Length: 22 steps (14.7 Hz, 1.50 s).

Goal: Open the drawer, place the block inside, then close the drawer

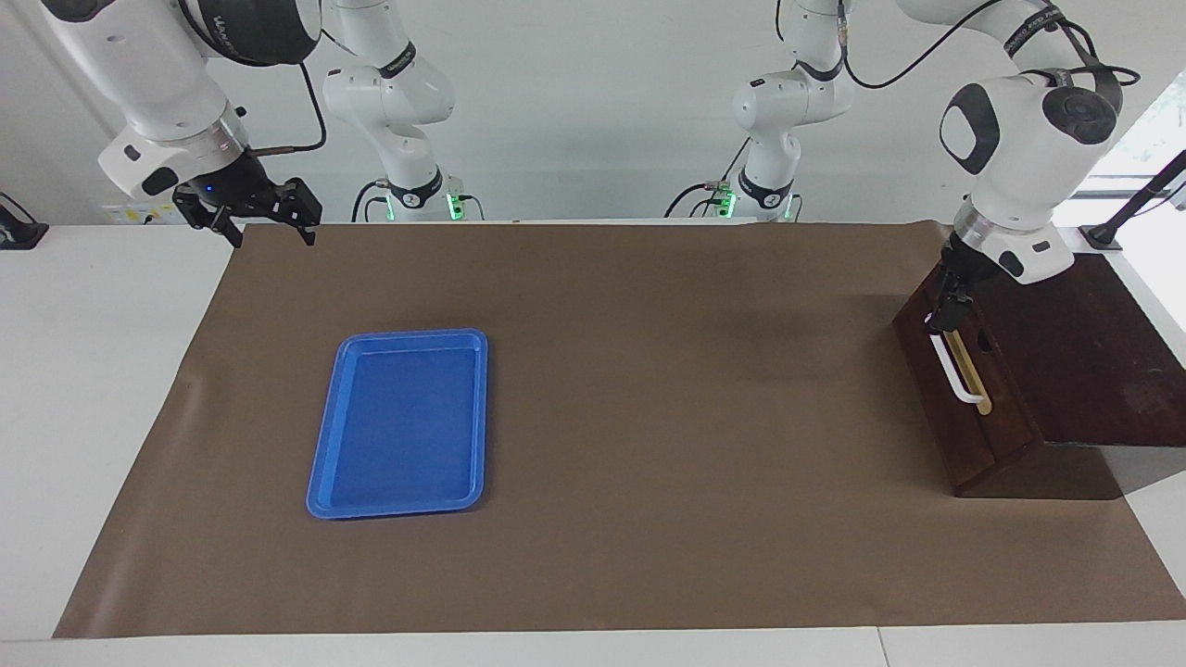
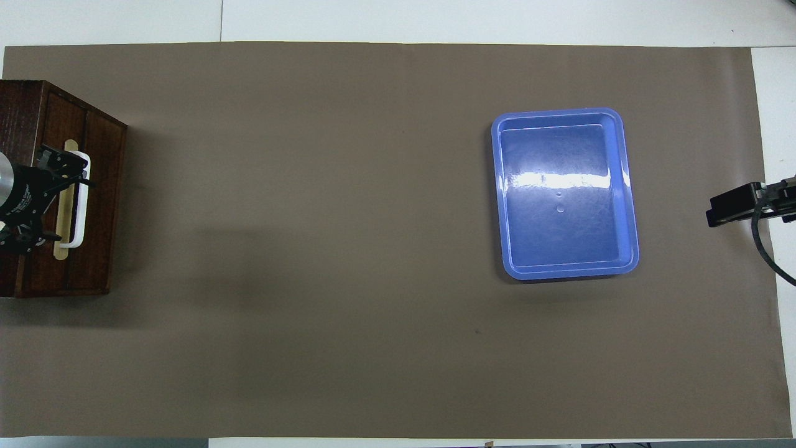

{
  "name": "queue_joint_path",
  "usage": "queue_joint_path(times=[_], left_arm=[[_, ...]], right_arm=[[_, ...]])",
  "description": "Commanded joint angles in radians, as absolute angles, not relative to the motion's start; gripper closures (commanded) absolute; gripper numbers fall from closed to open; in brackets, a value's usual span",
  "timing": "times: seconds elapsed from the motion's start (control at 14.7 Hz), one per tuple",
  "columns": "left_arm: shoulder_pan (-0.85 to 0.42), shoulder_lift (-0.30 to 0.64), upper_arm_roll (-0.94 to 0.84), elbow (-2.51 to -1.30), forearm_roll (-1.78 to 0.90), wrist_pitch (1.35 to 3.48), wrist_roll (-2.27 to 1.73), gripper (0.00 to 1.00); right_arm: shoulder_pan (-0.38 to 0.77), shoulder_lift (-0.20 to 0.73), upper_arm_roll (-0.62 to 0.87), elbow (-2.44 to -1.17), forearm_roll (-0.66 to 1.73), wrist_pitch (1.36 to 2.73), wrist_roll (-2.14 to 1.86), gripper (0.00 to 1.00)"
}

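Right end effector point(image 1: 269, 225): hanging in the air over the bench's edge at the right arm's end, about midway along the brown paper sheet's edge there; its black fingers are standing apart and holding nothing.

Right arm: waiting, clear of everything on the bench.

Flat blue plastic tray point(image 1: 320, 463): lying on the brown sheet toward the right arm's end, well apart from both end effectors; only a glare streak and a small mark are showing on its floor in the overhead view.

Bench point(image 1: 93, 371): white top, lying mostly under the brown sheet.

Dark brown wooden drawer point(image 1: 936, 380): sitting pushed in, flush with the front of its dark wooden box point(image 1: 1084, 352) at the left arm's end; its front is facing the tray.

White loop handle point(image 1: 959, 375): running along the tan strip on the drawer front.

Left end effector point(image 1: 947, 310): reaching down over the box's front edge, tips at the end of the handle nearer the robots; whether the fingers are pinching the handle I cannot tell.

Small yellow block: not showing in either view.
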<state>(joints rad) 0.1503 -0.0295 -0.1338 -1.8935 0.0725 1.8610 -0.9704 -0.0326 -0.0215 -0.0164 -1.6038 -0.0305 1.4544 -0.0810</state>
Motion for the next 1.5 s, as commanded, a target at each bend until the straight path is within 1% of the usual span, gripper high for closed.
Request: queue_joint_path(times=[0.0, 0.07, 0.34, 0.48, 0.55, 0.82, 1.43], left_arm=[[0.118, -0.011, -0.121, -1.815, 0.048, 1.76, -0.777, 0.0], [0.111, -0.006, -0.123, -1.79, 0.038, 1.717, -0.671, 0.0], [0.091, -0.02, -0.141, -1.776, 0.017, 1.629, -0.36, 0.0], [0.033, -0.005, -0.123, -1.758, 0.014, 1.603, -0.276, 0.0], [-0.001, -0.005, -0.1, -1.726, 0.012, 1.58, -0.253, 0.0], [-0.005, 0.009, -0.1, -1.683, 0.009, 1.519, -0.096, 0.0], [0.008, 0.015, -0.095, -1.649, 0.018, 1.509, -0.078, 0.0]], right_arm=[[-0.038, -0.032, -0.009, -1.611, -0.035, 1.46, -0.075, 0.0], [-0.038, -0.032, -0.011, -1.611, -0.035, 1.46, -0.075, 0.0], [-0.038, -0.034, -0.011, -1.612, -0.035, 1.459, -0.075, 0.0], [-0.038, -0.034, -0.011, -1.612, -0.035, 1.459, -0.075, 0.0], [-0.038, -0.034, -0.011, -1.612, -0.035, 1.459, -0.075, 0.0], [-0.038, -0.034, -0.011, -1.612, -0.035, 1.46, -0.075, 0.0], [-0.04, -0.032, -0.011, -1.612, -0.035, 1.462, -0.075, 0.0]])
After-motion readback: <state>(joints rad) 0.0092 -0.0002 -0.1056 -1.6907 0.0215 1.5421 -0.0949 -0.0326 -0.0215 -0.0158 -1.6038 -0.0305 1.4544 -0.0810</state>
